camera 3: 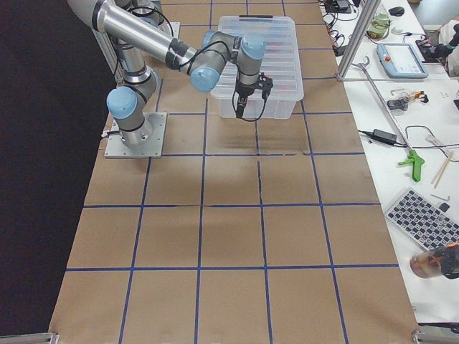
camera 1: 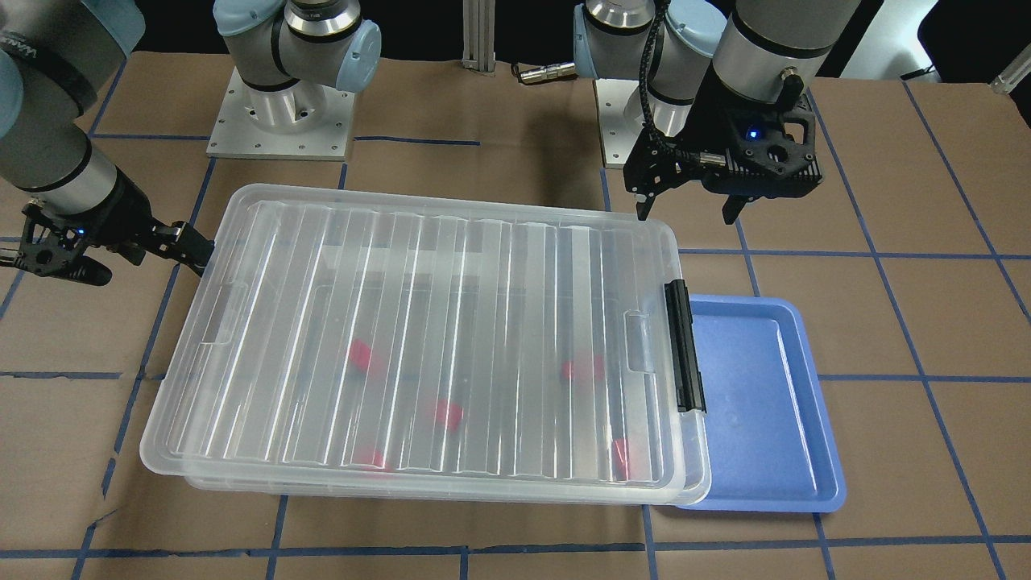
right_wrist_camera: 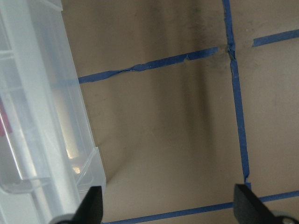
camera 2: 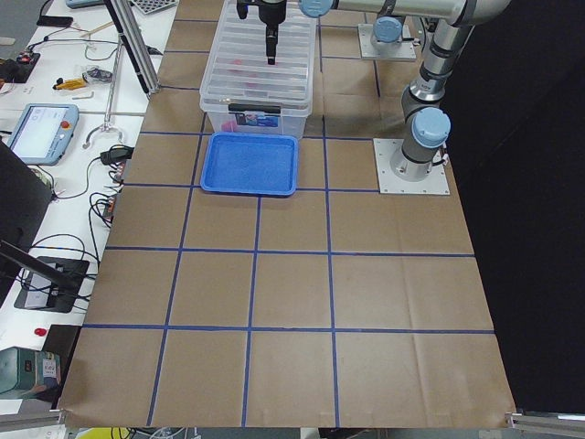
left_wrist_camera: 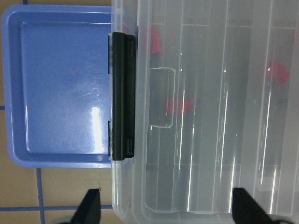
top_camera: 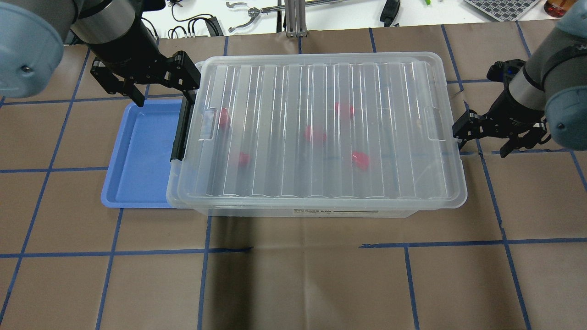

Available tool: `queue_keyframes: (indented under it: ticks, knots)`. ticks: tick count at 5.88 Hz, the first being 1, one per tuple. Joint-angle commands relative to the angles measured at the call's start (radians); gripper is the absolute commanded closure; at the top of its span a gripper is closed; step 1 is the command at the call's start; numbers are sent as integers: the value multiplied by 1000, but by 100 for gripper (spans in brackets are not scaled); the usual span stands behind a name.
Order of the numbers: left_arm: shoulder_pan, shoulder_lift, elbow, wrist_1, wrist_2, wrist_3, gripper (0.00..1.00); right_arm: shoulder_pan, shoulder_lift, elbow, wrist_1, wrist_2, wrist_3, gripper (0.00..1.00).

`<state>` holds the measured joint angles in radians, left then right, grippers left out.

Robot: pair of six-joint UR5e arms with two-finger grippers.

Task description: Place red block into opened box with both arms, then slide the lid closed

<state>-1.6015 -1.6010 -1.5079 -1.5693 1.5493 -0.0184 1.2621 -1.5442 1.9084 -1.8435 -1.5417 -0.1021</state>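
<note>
Flanking the lid (top_camera: 284, 174) at short edges: left end effector (top_camera: 163, 98), right end effector (top_camera: 482, 147), both released.

A: What covers the bench (top_camera: 293, 284)?
B: Brown paper, crossed by blue tape (top_camera: 114, 252) in a grid. A blue tray (top_camera: 137, 156) sits flat on it, over a crossing of two tape lines.
A: And beyond the bench?
B: An aluminium post (top_camera: 290, 18) stands at its far edge. A white side table (camera 3: 430, 107) carries a keyboard (camera 3: 424, 219), a pendant (camera 3: 400, 59), a cable (camera 3: 384, 135) and a green-handled grabber (camera 3: 411, 159).
</note>
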Motion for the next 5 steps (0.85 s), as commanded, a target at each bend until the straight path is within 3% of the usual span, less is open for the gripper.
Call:
queue_keyframes:
  ticks: [1, 4, 5]
  knots:
    - [0, 1, 0, 0, 0, 0, 2, 3, -8, 3, 6, 8, -1, 1]
    - [0, 0, 0, 0, 0, 0, 2, 20, -13, -23, 3, 22, 1, 0]
    - [0, 1, 0, 0, 0, -1, 2, 22, -16, -105, 54, 14, -1, 0]
